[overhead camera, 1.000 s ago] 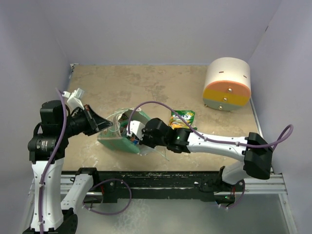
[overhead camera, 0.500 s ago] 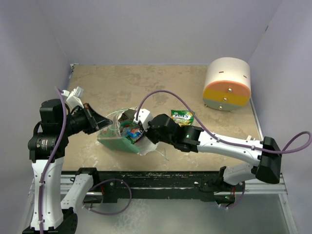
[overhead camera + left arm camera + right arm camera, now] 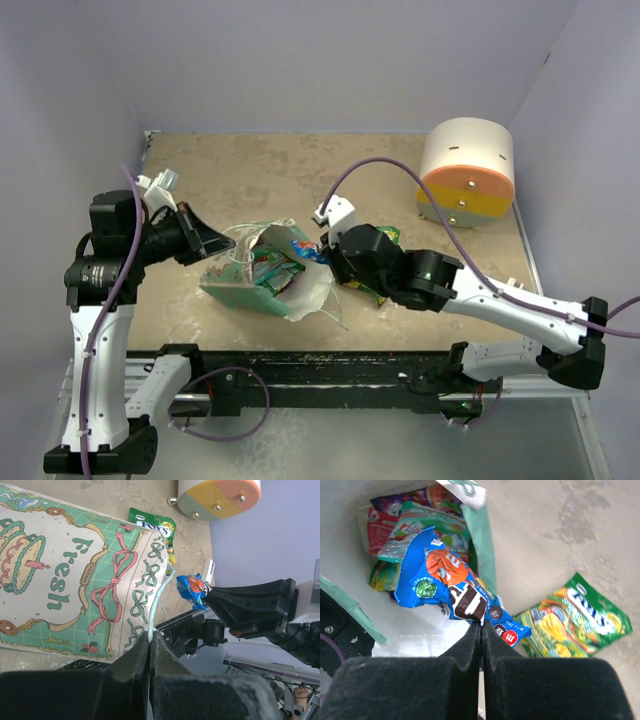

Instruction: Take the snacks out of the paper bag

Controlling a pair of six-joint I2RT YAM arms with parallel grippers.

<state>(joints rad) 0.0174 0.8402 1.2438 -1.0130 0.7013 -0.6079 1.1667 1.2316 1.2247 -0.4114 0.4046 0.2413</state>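
The mint-green paper bag [image 3: 250, 290] lies on its side, mouth to the right; its patterned side shows in the left wrist view [image 3: 65, 580]. My left gripper [image 3: 150, 636] is shut on the bag's white string handle [image 3: 159, 600]. My right gripper [image 3: 481, 625] is shut on a blue candy packet [image 3: 445, 580], held just outside the bag's mouth; it also shows in the top view [image 3: 306, 248]. A yellow-green packet [image 3: 572, 617] lies on the table right of the bag. Several more packets [image 3: 405, 517] lie inside the bag.
A cream-orange-yellow cylinder [image 3: 466, 172] stands at the back right. Purple walls enclose the table on three sides. The black front rail [image 3: 330, 365] runs along the near edge.
My right gripper has pulled back out of the bag to the right with the blue packet in it. The bag's mouth now gapes open. The left gripper still holds the handle.
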